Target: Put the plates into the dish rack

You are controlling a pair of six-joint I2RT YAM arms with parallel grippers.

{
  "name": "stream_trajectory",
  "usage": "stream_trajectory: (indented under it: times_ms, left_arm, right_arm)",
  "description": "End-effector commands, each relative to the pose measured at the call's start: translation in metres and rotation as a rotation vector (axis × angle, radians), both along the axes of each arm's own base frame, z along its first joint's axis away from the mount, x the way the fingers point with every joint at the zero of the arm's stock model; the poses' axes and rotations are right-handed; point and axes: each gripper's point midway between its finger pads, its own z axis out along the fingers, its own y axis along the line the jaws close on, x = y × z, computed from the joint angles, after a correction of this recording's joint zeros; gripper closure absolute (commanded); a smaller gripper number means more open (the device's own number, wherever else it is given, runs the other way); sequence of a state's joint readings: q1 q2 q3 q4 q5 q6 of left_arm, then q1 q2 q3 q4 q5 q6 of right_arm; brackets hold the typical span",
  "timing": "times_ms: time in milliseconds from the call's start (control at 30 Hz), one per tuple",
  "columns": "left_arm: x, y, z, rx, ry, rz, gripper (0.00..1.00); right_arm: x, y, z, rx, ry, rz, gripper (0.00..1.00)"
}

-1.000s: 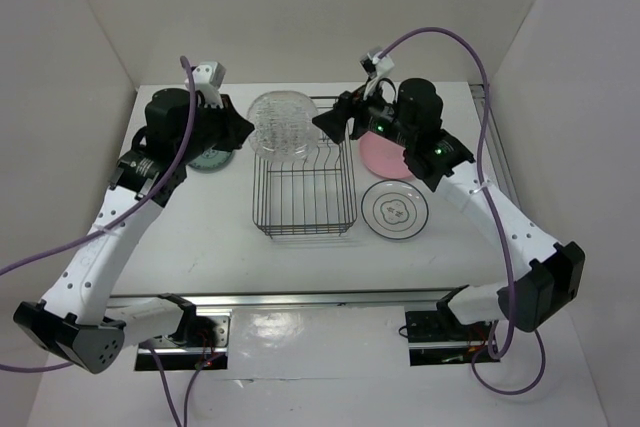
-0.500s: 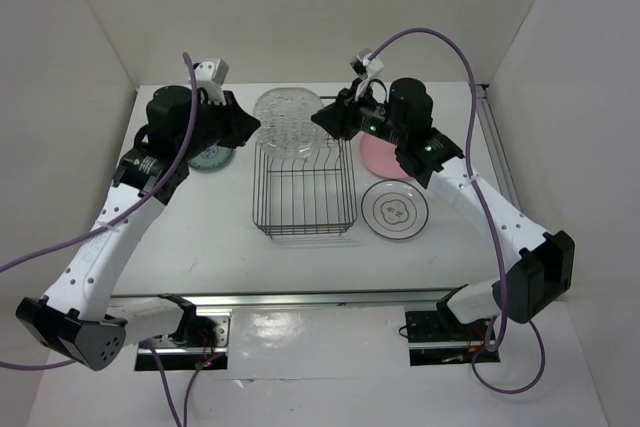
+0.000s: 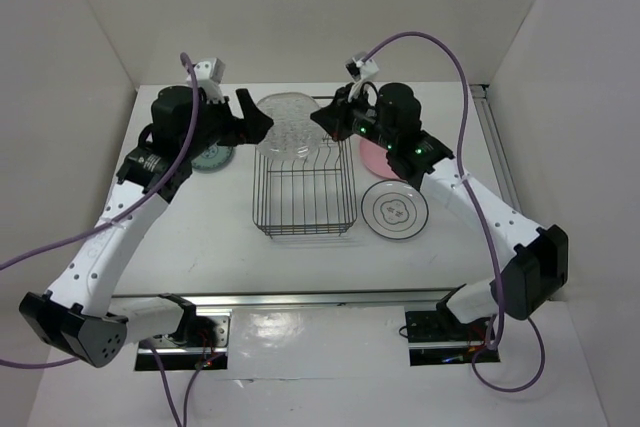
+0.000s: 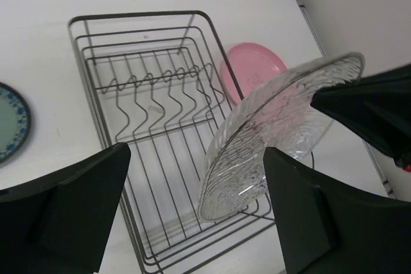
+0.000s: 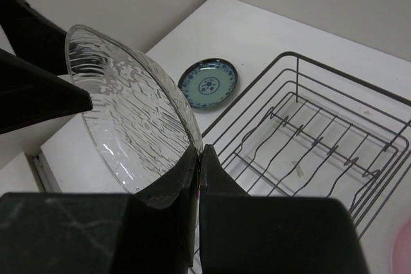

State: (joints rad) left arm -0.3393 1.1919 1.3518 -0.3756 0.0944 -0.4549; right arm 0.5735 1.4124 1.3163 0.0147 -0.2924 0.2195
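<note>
A clear glass plate (image 3: 290, 125) hangs tilted above the far end of the black wire dish rack (image 3: 300, 197). My right gripper (image 5: 200, 152) is shut on the plate's rim (image 5: 128, 126), coming in from the right. On the plate's left side my left gripper (image 4: 196, 158) stands open, its two fingers wide apart and clear of the glass (image 4: 270, 133). The rack (image 4: 148, 126) holds nothing between its prongs. The teal patterned plate (image 3: 210, 159) lies flat left of the rack. The pink plate (image 3: 385, 159) and the white ringed plate (image 3: 395, 210) lie right of it.
White walls close in the table on the left, back and right. A metal rail (image 3: 300, 299) runs along the near edge by the arm bases. Purple cables (image 3: 440, 47) loop above both arms.
My left gripper has opened and let go of the glass plate. My right gripper has moved left and shut on the plate's rim. The plate has shifted slightly right over the rack.
</note>
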Motion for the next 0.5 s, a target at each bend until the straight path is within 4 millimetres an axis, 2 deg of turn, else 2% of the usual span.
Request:
stream_trajectory:
  times_ms: [0,133,200,233,267,300,367,433,467]
  left_arm:
    - [0.018,0.025,0.007,-0.033,-0.022,0.165,0.00]
    - [0.019,0.078,0.004,-0.034,0.023,0.427,0.00]
    - [0.015,0.109,-0.007,-0.032,0.082,0.575,0.00]
    - [0.012,0.121,-0.010,-0.039,0.106,0.633,0.00]
    - [0.002,0.141,-0.022,-0.050,0.174,0.724,0.00]
    - [-0.002,0.154,-0.027,-0.047,0.198,0.780,0.00]
    - [-0.009,0.176,-0.039,-0.052,0.247,0.857,0.00]
    - [-0.013,0.181,-0.051,-0.059,0.285,0.855,0.00]
    - [-0.013,0.183,-0.064,-0.046,0.310,0.850,0.00]
  right_arm:
    - [0.021,-0.008,0.013,0.038,-0.003,-0.171,1.00]
    - [0.044,-0.017,0.009,0.037,0.043,-0.337,1.00]
    - [0.060,-0.026,0.008,0.016,0.046,-0.457,1.00]
    - [0.061,-0.024,0.006,0.006,0.046,-0.492,1.00]
    - [0.067,-0.021,0.004,-0.006,0.058,-0.535,1.00]
    - [0.074,-0.029,0.002,-0.021,0.053,-0.623,1.00]
    - [0.079,-0.020,-0.006,-0.060,0.069,-0.699,1.00]
    - [0.085,-0.027,-0.011,-0.093,0.064,-0.827,1.00]
    - [0.081,-0.018,-0.014,-0.103,0.064,-0.847,1.00]
